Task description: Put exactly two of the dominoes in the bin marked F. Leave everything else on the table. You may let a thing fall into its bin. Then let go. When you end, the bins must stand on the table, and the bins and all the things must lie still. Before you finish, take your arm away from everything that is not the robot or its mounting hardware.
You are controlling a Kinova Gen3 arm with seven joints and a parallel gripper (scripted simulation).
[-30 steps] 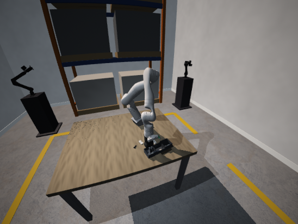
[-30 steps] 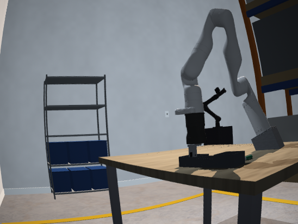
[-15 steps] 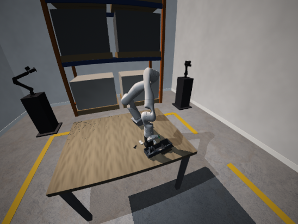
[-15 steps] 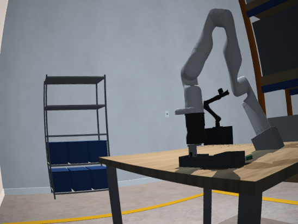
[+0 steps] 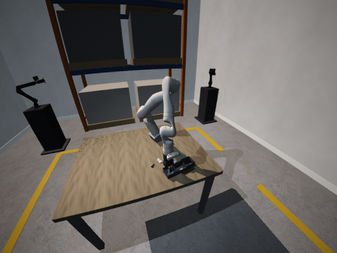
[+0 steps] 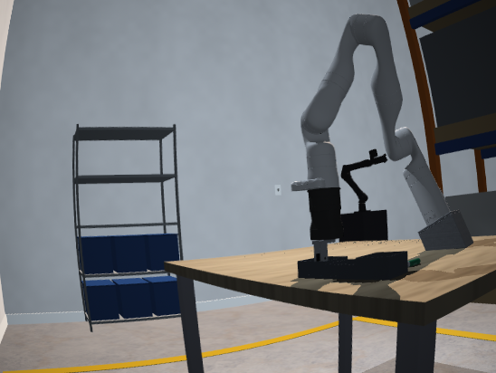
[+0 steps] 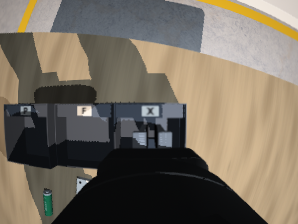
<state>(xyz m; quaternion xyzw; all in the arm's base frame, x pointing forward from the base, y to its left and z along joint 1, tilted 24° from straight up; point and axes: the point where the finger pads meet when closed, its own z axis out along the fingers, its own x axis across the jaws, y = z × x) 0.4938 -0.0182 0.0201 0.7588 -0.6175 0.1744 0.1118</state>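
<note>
domino (image 5: 175, 160) (image 7: 81, 185) lies near a green battery (image 5: 180, 155) (image 6: 414, 262) (image 7: 48, 203); gripper (image 5: 170, 168) (image 6: 320, 258) (image 7: 151, 132) sits at bin x (image 5: 166, 174) (image 6: 308, 270) (image 7: 182, 125), whether clamped i cannot tell.

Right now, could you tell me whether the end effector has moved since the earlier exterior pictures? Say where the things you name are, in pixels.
No, the end effector (image 6: 320, 261) (image 7: 151, 132) shows no visible shift against the tabletop (image 6: 253, 272).
</note>
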